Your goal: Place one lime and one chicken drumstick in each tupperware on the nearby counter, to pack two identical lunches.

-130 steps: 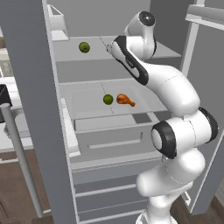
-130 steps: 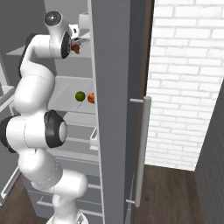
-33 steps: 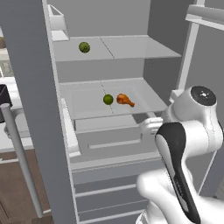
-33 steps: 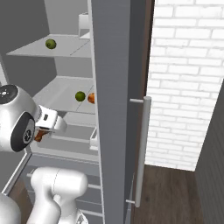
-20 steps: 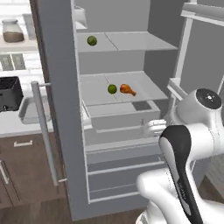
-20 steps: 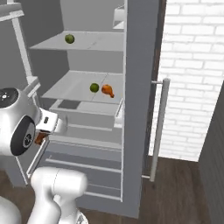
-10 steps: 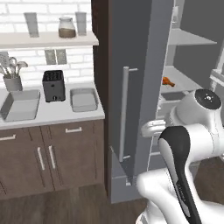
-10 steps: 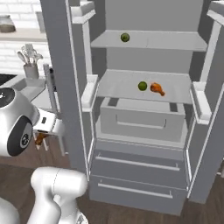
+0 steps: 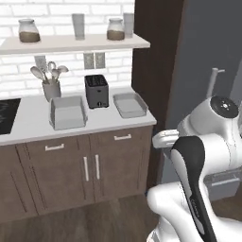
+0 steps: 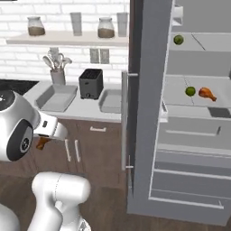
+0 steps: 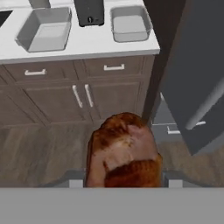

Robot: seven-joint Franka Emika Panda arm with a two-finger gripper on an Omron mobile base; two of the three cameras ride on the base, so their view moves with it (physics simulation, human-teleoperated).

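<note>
We see matt pale-grey tupperwares, left one (image 9: 67, 112) and right one (image 9: 130, 104), plastic-looking, smooth. The counter (image 9: 28, 124) is a smooth, flat whitish top, no gloss. Cabinet fronts (image 9: 71, 169) look like brown wood grain with metal bar handles. The floor (image 11: 39, 153) reads as dark wood planks. The toaster (image 9: 96, 90) is black, slightly shiny. The wall (image 9: 56, 9) is white brick, rough-jointed. Jars (image 9: 29, 30) look like clear glass. The held chicken drumstick (image 11: 123, 153) has a rough, browned, mottled skin. Fridge door (image 10: 146, 90) is smooth matt grey. Limes (image 10: 190, 91) look smooth green.
</note>
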